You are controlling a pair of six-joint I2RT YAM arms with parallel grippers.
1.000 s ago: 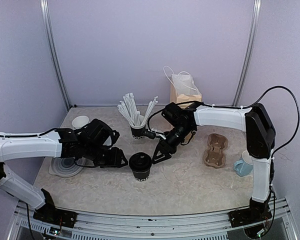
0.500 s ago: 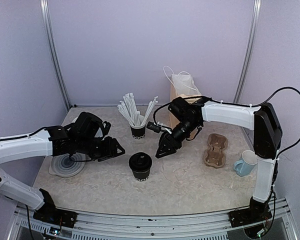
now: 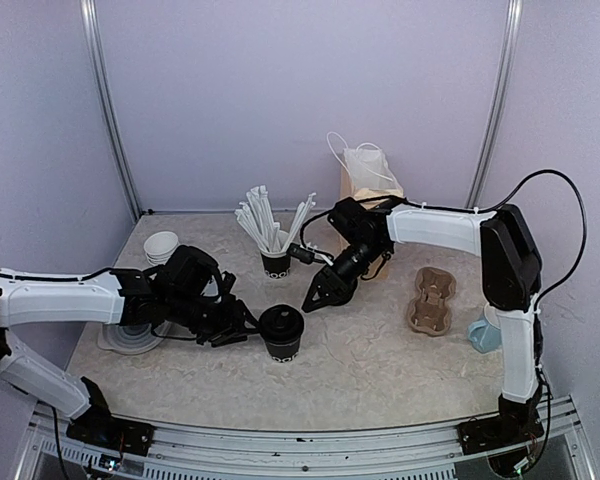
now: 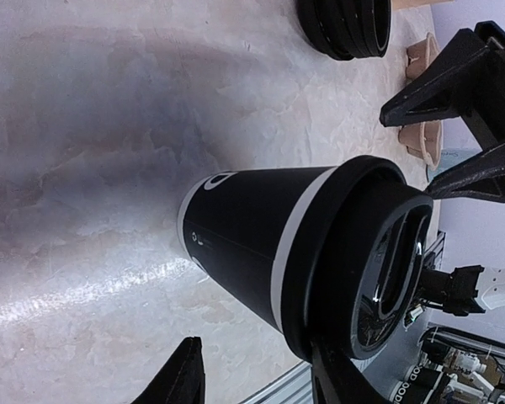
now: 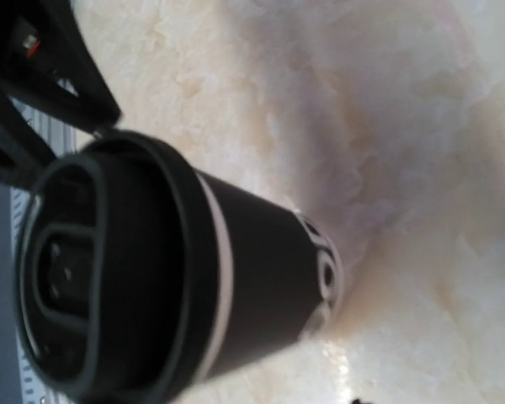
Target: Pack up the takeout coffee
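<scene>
Takeout coffee [image 3: 280, 333] stands upright on the table [image 3: 380, 370], directly ahead of the left gripper [image 3: 244, 327]. It sits a little beyond the tips of the right gripper [image 3: 316, 297], which points at it from the opposite side.

Only the overhead view gives the whole layout. A cup of straws [image 3: 275, 262] stands behind the right gripper, a pulp cup carrier [image 3: 431, 300] lies off to that gripper's outer side, and a grey plate [image 3: 120, 340] lies back by the left forearm.

The left wrist view adds what the overhead view hides. The left gripper's two fingers [image 4: 182, 380] are spread, with the coffee just past them. Its lid [image 4: 379, 261] is against or just short of one tip, and contact cannot be told. The same view catches the right gripper's black fingers [image 4: 454, 80] beyond the cup, parted with nothing between them.

The right wrist view shows the lid and white rim band close up, with the left gripper's tips behind, but not its own fingers. Neither gripper holds anything.

Half a second ago the left gripper was already close to the cup. It has since edged slightly closer. The right gripper has also drawn slightly nearer. The coffee has not moved.
</scene>
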